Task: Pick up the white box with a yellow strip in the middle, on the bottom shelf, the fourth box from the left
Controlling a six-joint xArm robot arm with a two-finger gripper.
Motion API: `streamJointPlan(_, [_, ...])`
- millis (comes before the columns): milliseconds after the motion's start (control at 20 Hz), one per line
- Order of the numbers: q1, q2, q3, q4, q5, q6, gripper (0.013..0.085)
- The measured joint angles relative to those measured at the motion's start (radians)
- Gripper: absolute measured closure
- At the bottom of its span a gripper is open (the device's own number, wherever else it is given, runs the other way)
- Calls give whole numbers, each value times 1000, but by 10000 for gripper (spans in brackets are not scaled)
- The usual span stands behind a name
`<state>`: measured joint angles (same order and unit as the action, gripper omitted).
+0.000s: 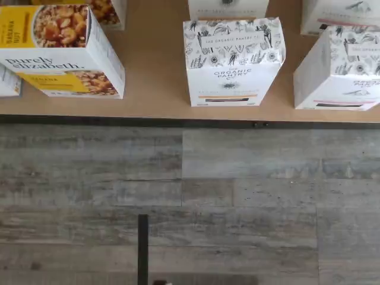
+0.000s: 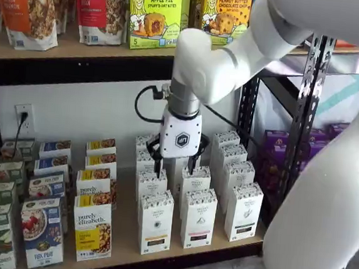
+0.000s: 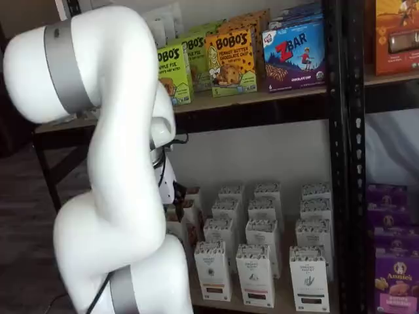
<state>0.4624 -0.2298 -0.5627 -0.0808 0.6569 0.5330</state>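
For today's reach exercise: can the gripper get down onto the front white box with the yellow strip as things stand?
Probably yes. The gripper hangs open above the rows, nothing covers the white box from above, and gaps separate it from its neighbours.

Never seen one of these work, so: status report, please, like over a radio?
Gripper open, empty, hanging above the box rows. White box with yellow strip untouched at the bottom shelf front. Nothing in the way.

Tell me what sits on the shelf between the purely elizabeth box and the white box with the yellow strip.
Nothing: in the wrist view only bare board of the bottom shelf shows between the purely elizabeth box and the white box.
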Motion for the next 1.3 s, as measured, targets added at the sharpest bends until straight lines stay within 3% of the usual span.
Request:
streamJointPlan(350, [-30,182,-72,-6,-84,-21,130])
streamJointPlan(800, [-75,382,-144,78,-201,-136,130])
streamJointPlan(1300, [-84,572,-271,75,-264,-145,130])
